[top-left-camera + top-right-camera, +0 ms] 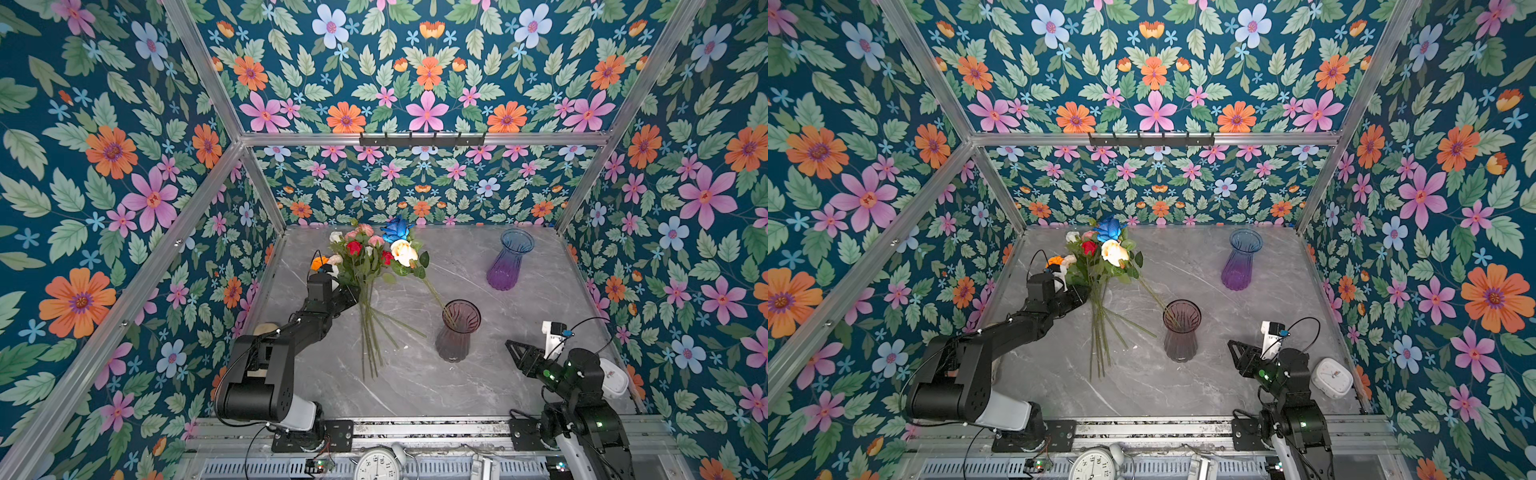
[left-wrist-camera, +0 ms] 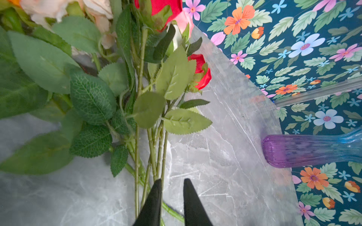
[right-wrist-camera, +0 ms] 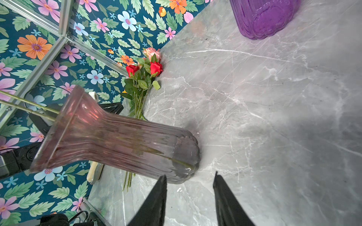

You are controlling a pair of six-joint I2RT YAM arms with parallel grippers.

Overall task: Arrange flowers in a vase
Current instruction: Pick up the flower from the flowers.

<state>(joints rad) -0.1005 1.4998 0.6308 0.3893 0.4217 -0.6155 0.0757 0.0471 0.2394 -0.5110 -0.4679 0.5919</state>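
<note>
Left gripper [image 2: 171, 183]: jaws are seen narrowly parted, low over the table [image 1: 415, 386]; no clamped stem can be made out.
Flowers [image 1: 365, 257]: the bunch is laid at the far left of the table, heads toward the far side and stems [image 2: 154, 156] fanned toward the near side. The stems are seen just beside the left gripper's fingertip, and one is crossed under the jaws.
Pink vase [image 1: 457, 332]: stood upright mid-table, right of the bunch. Two stems are seen inside it, leaned toward the far left.
Blue-purple vase [image 1: 509, 262]: stood upright at the far right.
Right gripper [image 3: 190, 176]: jaws are parted moderately wide and nothing is held. It is placed near right, close to the pink vase's base and well apart from the bunch.
</note>
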